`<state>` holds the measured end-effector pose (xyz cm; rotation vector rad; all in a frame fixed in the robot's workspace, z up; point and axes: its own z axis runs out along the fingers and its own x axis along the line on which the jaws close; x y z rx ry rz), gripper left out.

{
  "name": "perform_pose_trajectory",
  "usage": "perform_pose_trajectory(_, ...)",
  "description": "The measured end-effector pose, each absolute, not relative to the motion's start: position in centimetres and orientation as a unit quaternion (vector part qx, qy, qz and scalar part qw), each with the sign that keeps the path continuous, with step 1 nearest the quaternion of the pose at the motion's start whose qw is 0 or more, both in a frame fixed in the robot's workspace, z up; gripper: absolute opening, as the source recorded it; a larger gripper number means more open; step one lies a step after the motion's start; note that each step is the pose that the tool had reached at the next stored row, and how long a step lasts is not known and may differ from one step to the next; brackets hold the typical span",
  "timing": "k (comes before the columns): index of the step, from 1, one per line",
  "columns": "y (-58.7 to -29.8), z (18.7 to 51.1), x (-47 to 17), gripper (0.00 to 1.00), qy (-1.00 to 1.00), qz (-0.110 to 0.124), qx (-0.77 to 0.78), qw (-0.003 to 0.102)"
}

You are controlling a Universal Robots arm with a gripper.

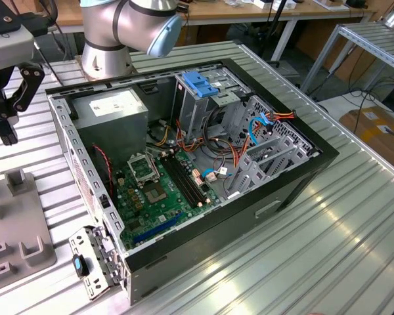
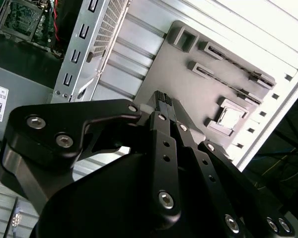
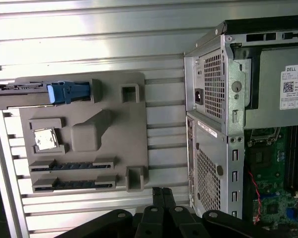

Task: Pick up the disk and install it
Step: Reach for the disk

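Observation:
The disk (image 3: 39, 93) stands on its edge at the far end of a grey fixture tray (image 3: 114, 144), seen as a thin dark strip with a blue side rail. In the exterior view my gripper (image 1: 10, 136) hangs above that tray (image 1: 16, 226), at the exterior view's left of the open computer case (image 1: 302, 177). Its black fingers are shut with nothing between them, as both wrist views show (image 2: 164, 97) (image 3: 162, 191). The gripper is well apart from the disk, near the tray's opposite edge beside the case's rear panel (image 3: 213, 124).
Inside the case are a grey power-supply box (image 1: 111, 108), a green motherboard (image 1: 157, 190), a blue latch piece (image 1: 200, 84) and a metal drive cage (image 1: 276, 154). A loose bracket (image 1: 95, 262) lies by the case corner. The tray also holds a chip (image 3: 44, 140) and two memory sticks (image 3: 72, 166).

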<state>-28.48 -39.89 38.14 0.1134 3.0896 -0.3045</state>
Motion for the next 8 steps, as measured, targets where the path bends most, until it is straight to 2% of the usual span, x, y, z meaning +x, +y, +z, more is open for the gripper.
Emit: perform_pose_trajectory(8,-39.89,38.14,-28.54,0.11,0.994,-0.098,0.036,0.017)
